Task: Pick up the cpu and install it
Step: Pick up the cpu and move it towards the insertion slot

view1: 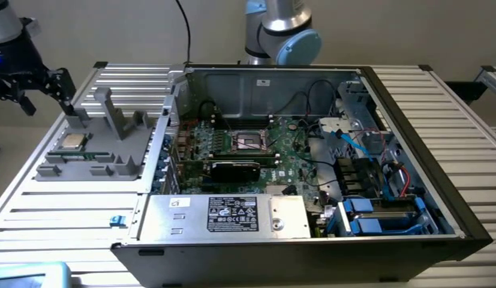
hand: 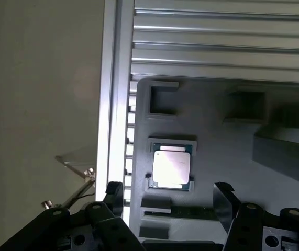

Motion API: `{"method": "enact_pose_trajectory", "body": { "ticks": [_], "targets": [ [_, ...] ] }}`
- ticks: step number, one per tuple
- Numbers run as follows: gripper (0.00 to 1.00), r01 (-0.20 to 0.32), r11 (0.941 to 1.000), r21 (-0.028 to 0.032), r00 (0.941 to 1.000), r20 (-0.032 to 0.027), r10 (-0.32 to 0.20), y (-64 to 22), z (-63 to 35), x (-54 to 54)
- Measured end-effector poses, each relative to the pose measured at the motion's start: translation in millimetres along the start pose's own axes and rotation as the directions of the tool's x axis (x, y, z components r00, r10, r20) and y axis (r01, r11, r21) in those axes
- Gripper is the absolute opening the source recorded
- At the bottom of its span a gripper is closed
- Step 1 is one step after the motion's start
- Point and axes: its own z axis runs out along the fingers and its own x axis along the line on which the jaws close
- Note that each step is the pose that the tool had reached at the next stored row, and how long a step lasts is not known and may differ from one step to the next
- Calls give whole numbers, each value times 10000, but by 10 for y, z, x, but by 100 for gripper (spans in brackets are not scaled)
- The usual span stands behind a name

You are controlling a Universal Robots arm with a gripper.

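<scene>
The end effector (view1: 44, 99) hangs with its dark fingers (hand: 115, 194) spread wide and nothing between them. It is in the air over the far end of a grey holder (view1: 96, 163), at the exterior view's left, and touches nothing. In the wrist view the two fingertips stand apart with the cpu (hand: 172, 168) below and between their lines, clear of both.

The cpu (view1: 73, 141) lies flat in a shallow square seat of the holder (hand: 233, 151), its shiny silver top facing up. Just beside it, in a narrow slot of the same holder, lies a thin green memory stick (view1: 75, 157). Upright grey posts rise from the holder's far part.

The holder rests on a slatted metal bench (view1: 68, 207). To the exterior view's right of it lies an open computer case (view1: 439, 150), on its side. Inside is a green motherboard (view1: 292, 157) with a square socket (view1: 249, 141) near its middle, well apart from the cpu. A black card (view1: 236, 170) sits just below the socket, and a grey box with a label (view1: 231, 214) fills the near edge.
</scene>
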Motion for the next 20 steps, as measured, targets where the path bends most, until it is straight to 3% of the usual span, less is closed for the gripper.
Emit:
{"method": "enact_pose_trajectory", "body": {
  "ticks": [12,15,20],
  "targets": [
    [79,-15,10000,-3,10000,36,15,-36,180,-50],
    [79,-17,10000,36,10000,46,17,-41,219,-52],
    [79,-30,10000,66,9999,165,29,-45,279,-53]
  ]
}}
